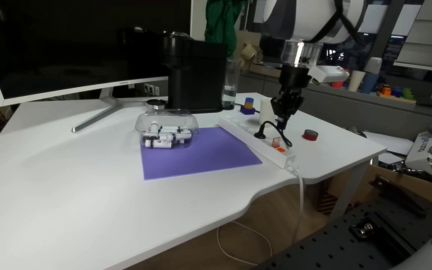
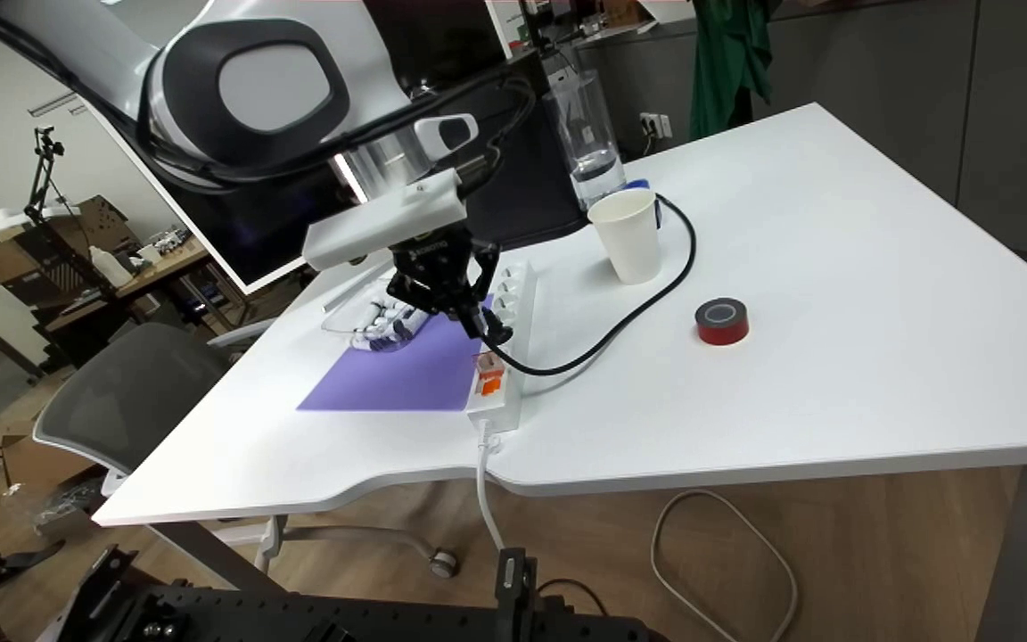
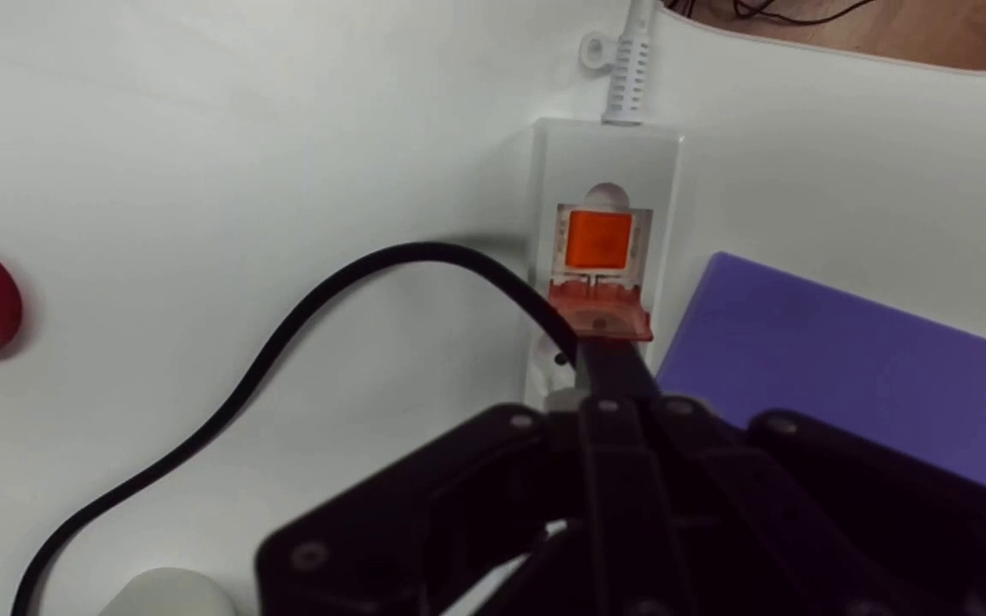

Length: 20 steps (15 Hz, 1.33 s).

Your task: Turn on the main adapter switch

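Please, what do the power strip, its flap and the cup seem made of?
Power strip: probably smooth white plastic, from its crisp moulded edges. Flap: likely smooth red plastic, as it looks see-through. Cup: perhaps matt paper, since its wall lacks shine.

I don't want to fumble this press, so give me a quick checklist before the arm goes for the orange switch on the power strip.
1. Switch exposed: ok. The translucent red flap stands raised beside it.
2. Tool closed for pressing: ok, it looks shut.
3. Tool over the switch: not ok. In the wrist view its tip shows across the flap from the switch.
4. Black cord off the switch: ok, it lies to one side, not across it.
5. Cord clear of the tool: cannot tell. They overlap in the wrist view.
6. Switch off at present: cannot tell, its tilt is not readable.
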Motion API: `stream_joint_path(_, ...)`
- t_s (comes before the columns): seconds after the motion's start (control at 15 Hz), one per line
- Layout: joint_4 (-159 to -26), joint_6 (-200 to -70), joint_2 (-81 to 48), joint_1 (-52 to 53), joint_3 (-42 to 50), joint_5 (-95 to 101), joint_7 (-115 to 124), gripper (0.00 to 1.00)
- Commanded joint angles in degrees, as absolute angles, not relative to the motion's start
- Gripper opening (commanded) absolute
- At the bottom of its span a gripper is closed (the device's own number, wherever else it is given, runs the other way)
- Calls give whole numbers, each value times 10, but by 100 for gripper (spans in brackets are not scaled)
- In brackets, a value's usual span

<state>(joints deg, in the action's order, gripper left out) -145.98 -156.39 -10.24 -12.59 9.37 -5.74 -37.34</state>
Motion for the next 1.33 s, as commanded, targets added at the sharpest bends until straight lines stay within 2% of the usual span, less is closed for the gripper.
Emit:
stream_joint_path(0.0,-1453,-1556,-112,-140,79,-51,-367,0)
stream_joint_path(0.53,-1482,-1570,-106,-138,85,-34,-329,0)
stream_joint_path(1.27,-1455,-1580,-158,-164,74,-43,-324,0)
